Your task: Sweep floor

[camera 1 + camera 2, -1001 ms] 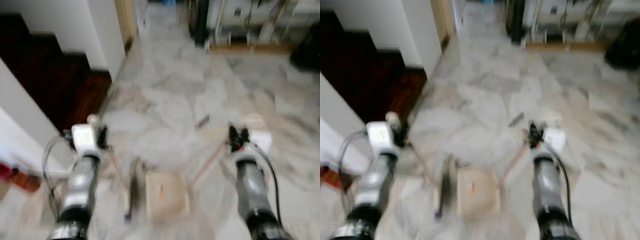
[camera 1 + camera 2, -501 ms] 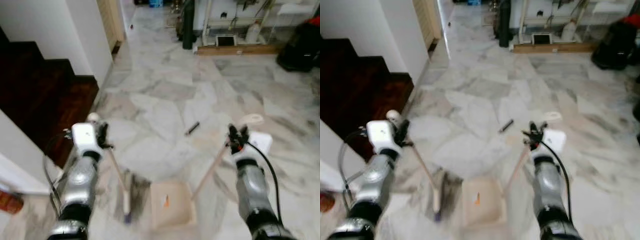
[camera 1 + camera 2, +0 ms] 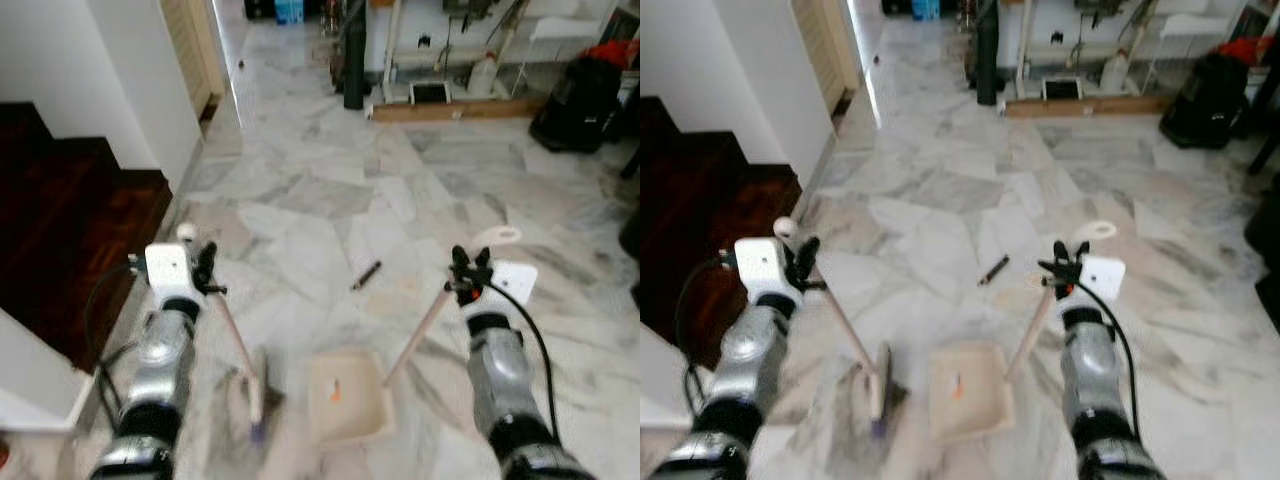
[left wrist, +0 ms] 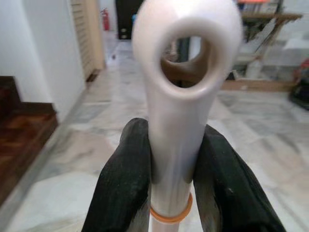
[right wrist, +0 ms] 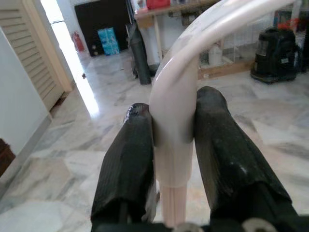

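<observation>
1. The right end effector has its two black fingers clamped on either side of a cream-white handle.
2. The handle curves away above the fingers into a loop.
3. Beyond lies a marble floor, with a louvred door, a blue box and a black vacuum-like machine further back.

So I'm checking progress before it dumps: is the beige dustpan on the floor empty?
Not empty: the beige dustpan holds one small orange scrap near its middle.
</observation>
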You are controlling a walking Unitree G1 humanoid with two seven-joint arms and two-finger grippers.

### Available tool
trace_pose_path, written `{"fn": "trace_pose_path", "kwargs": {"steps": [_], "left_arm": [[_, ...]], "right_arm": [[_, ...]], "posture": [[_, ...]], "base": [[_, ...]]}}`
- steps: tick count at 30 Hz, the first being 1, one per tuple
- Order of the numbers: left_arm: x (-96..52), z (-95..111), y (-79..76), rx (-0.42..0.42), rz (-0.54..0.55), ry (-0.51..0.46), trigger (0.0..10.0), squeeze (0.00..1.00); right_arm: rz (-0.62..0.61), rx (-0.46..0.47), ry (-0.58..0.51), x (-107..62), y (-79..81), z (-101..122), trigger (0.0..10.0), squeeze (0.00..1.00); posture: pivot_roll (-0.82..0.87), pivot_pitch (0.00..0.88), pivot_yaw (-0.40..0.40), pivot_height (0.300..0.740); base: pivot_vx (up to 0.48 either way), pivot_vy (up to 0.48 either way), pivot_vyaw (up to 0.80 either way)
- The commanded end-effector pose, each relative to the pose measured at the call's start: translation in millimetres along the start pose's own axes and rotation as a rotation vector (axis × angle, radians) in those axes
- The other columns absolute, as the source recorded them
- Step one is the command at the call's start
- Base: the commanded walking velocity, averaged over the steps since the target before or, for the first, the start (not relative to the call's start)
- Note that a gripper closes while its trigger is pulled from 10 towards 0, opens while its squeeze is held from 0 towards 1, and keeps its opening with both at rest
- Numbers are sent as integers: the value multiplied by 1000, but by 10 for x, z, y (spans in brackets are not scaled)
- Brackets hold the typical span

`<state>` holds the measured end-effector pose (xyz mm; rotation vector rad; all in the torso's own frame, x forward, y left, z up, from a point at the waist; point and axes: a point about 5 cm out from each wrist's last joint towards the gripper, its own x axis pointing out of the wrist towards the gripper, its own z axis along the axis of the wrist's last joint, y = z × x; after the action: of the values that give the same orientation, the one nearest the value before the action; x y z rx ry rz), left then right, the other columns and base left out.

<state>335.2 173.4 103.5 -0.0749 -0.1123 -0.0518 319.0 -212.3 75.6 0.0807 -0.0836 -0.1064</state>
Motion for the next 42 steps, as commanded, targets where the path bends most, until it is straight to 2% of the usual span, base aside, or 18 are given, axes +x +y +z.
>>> {"fn": "trace_pose_path", "kwargs": {"steps": [1,32,42], "left_arm": [[21,107,109,26,23,-48,10000,0],[59,161,121,31,22,-65,10000,0],[78,194,125,33,25,-78,10000,0]], "right_arm": [[22,6,-61,84,80,131,10000,0],[25,13,-75,111,93,169,10000,0],[43,0,-127,163,126,283,10000,0]], "posture": [[24,0,48,740],[27,0,49,740],[27,0,49,740]], "base": [[386,0,0],[393,0,0],[398,0,0]]}}
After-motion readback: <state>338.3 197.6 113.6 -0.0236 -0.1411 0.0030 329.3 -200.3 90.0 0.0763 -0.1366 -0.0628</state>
